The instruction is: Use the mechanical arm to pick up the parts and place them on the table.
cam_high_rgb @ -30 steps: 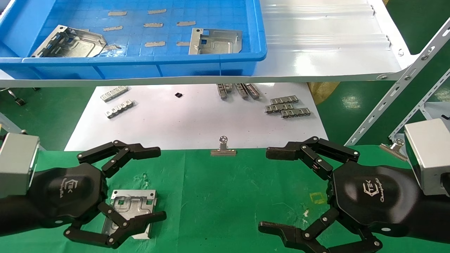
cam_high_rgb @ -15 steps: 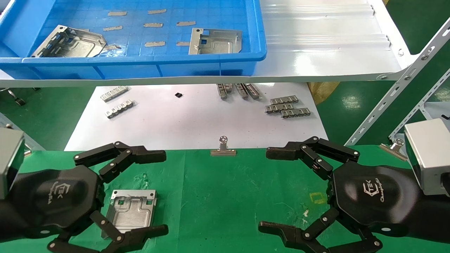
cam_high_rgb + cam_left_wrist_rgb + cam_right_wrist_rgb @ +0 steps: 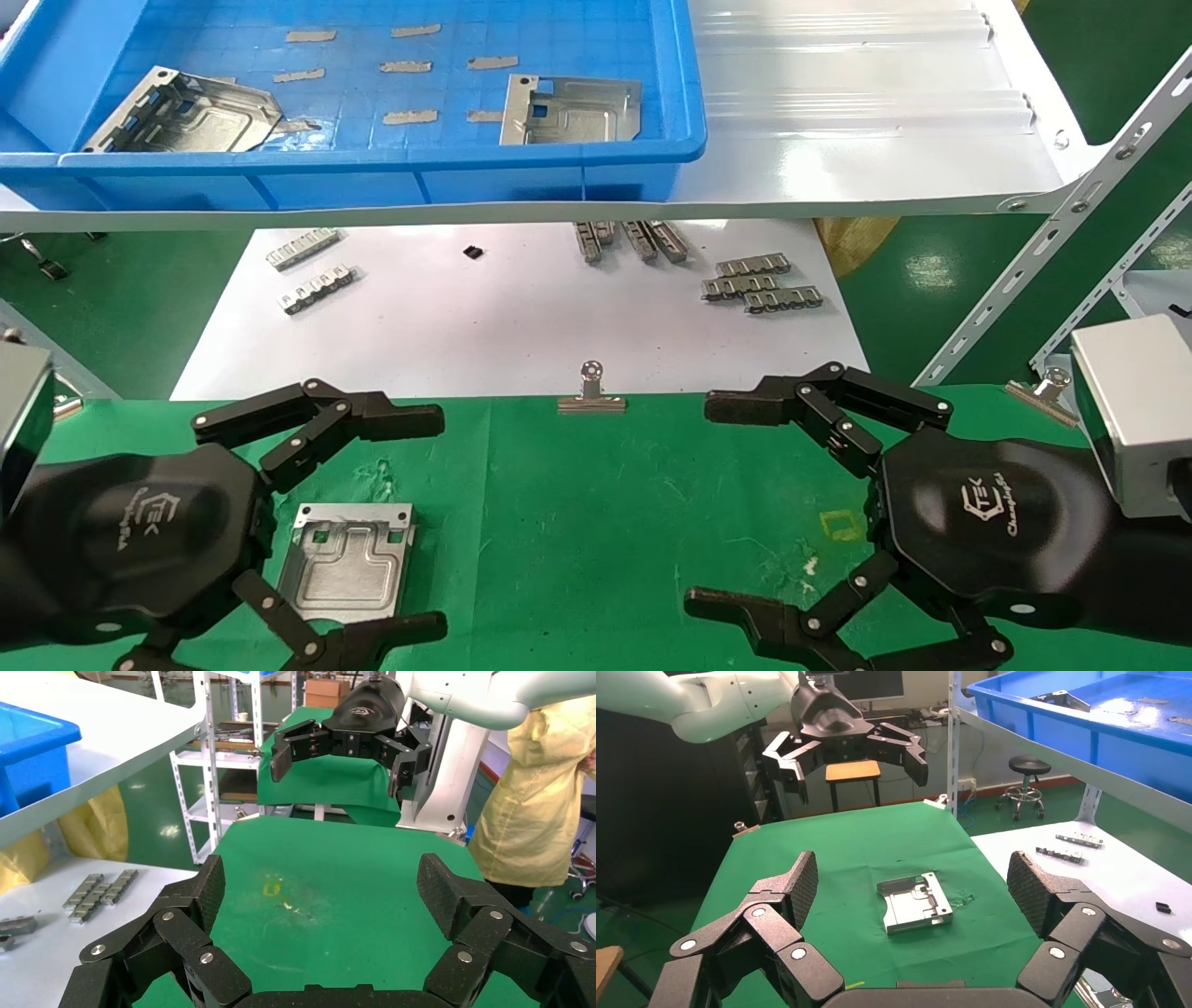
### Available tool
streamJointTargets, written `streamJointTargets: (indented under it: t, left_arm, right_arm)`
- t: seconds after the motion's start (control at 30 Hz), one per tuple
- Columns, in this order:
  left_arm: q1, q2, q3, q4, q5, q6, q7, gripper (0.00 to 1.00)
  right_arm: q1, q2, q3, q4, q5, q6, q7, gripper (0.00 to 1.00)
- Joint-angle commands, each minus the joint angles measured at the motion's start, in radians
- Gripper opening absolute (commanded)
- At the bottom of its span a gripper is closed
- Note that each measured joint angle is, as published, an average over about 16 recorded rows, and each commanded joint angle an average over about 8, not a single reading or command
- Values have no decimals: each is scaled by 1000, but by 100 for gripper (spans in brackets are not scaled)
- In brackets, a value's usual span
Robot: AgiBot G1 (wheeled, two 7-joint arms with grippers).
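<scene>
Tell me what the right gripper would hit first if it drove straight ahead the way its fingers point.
Probably the left gripper, which faces the open right gripper across the table. The metal plate lies flat on the cloth below that line, likely passed over, though depth is unclear.

The left gripper was drawn back toward the lower left corner of the head view and lifted slightly higher above the table. Its lower finger, seen across the plate's bottom edge a second ago, was carried down to the frame's bottom edge, clear of the metal. The upper finger was shifted slightly rightward. The jaws were kept fully open over the interval. More of the plate's face was uncovered, flat on the green cloth. The silver wrist box was slid mostly out of the left edge.
</scene>
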Motion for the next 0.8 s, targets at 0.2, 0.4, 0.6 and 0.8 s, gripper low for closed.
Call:
streamJointTargets:
  t: [0.2,0.4,0.6,0.8]
  left_arm:
    - [-1,0,5,5,-1,-2,4,100]
    - [-1,0,8,7,-2,-4,6,100]
    - [-1,-1,9,8,-3,-4,8,100]
    - [-2,-1,10,9,-4,-4,8,100]
  right_arm:
    - [0,0,0,0,0,0,0,100]
    - [0,0,0,0,0,0,0,100]
    - [0,0,0,0,0,0,0,100]
    - [0,0,0,0,0,0,0,100]
